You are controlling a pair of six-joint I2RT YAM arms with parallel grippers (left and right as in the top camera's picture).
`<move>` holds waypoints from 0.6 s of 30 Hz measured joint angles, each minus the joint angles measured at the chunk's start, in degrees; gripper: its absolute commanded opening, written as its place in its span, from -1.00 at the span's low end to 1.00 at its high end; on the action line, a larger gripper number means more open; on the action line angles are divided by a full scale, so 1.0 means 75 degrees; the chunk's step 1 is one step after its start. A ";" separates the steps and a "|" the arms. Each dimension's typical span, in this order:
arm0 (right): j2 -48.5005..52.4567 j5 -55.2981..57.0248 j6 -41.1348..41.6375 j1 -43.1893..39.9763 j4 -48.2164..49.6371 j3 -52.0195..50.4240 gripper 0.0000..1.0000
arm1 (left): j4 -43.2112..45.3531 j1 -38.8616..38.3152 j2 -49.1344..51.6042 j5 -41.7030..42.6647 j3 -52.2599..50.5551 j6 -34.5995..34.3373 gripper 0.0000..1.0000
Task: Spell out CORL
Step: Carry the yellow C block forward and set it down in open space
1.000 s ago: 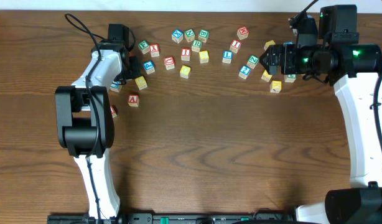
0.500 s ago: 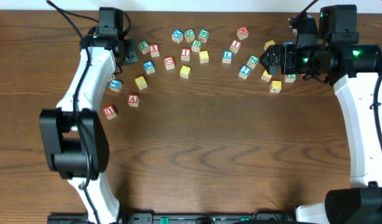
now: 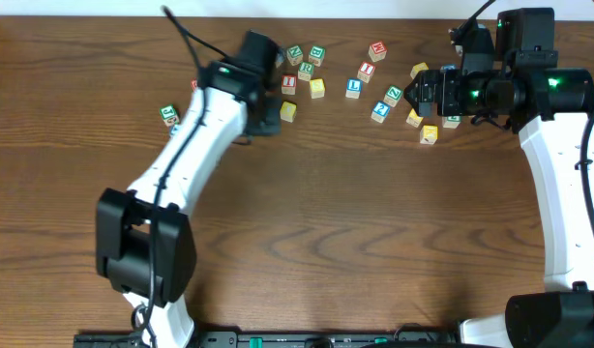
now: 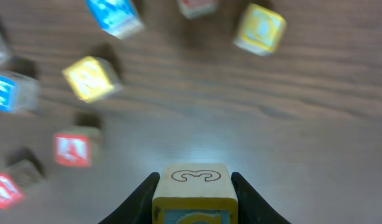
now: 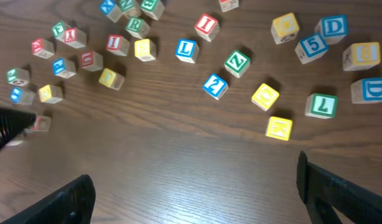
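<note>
Left gripper around cube, arm outstretched

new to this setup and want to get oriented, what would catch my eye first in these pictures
First, the left gripper clamps a yellow-edged cube, seen close up at the bottom of the left wrist view. Next, a scatter of lettered cubes, a blue L cube among them, lies along the far side of the wooden table. At its right end the right gripper hangs wide open.
</note>
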 measured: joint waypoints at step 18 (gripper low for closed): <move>0.0000 0.0691 0.0000 -0.0128 0.0000 0.0000 0.99 | 0.1437 -0.1539 0.1612 0.0020 -0.0003 -0.1271 -0.34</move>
